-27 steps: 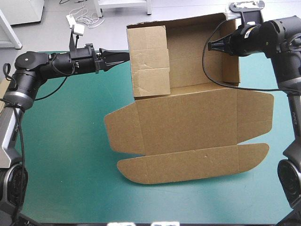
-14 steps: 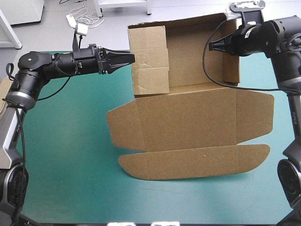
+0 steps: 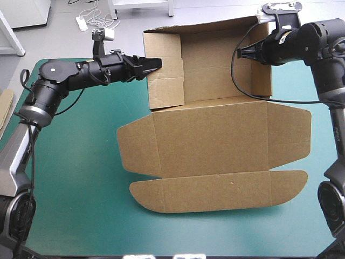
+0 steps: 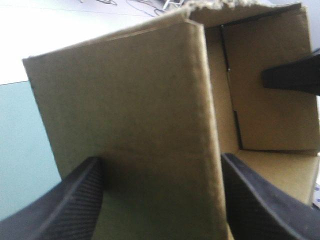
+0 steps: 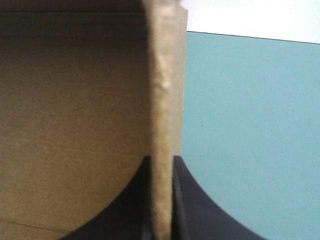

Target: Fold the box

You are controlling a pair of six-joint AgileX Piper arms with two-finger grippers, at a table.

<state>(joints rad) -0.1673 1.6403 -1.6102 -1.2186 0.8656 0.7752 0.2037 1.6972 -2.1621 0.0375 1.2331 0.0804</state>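
Where the left end effector [image 4: 160, 162] gapes, the box [image 4: 125, 90] stands inside its gap.

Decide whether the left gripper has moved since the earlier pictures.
Yes. The left gripper has moved across the table, away from its left edge, to the box, fingers now straddling its left wall.

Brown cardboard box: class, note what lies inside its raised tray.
Only bare brown board shows inside the brown cardboard box. The left black two-finger tool straddles its outward-leaning left wall; the right tool pinches the right wall. The floor corner under that left wall is hidden.
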